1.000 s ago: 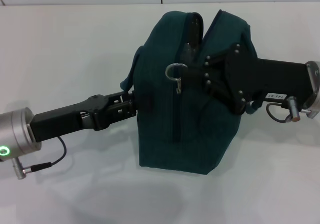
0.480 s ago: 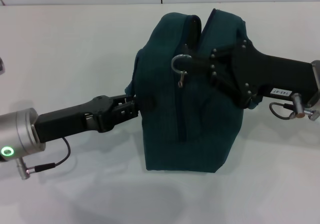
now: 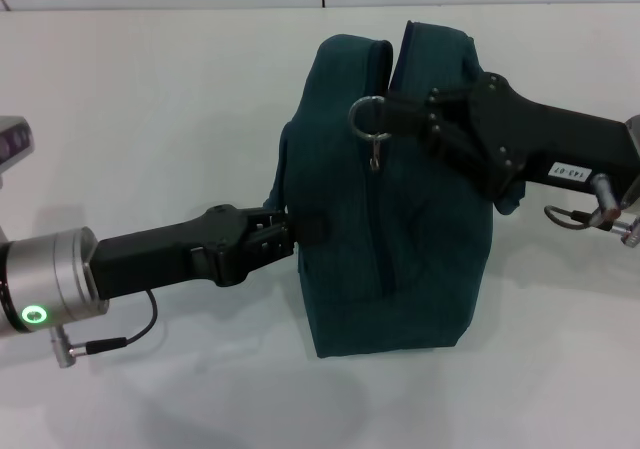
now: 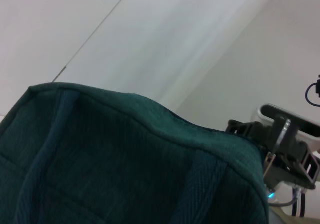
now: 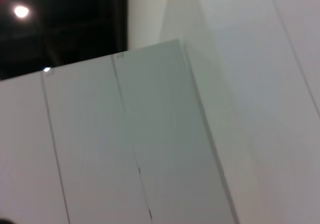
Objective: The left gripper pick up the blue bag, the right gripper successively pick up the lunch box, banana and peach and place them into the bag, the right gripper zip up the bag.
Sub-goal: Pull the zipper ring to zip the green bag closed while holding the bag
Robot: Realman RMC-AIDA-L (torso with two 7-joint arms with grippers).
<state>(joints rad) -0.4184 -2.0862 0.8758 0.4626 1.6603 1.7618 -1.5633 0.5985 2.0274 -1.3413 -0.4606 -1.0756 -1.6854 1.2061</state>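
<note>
The blue bag (image 3: 395, 199) stands upright on the white worktop (image 3: 150, 119), slightly right of centre and nearer the far edge, with its top opening parted only by a narrow gap at the far end. The left gripper (image 3: 290, 231) reaches in from the left edge and is closing on a strap on the bag's left side, fingers not yet shut on the fabric. The right gripper (image 3: 392, 117) reaches in from the right edge across the top of the bag, its fingers pinched together at the zipper slider, from which a metal ring pull (image 3: 368, 119) projects; the left wrist view shows the bag's fabric (image 4: 125, 164) close up.
</note>
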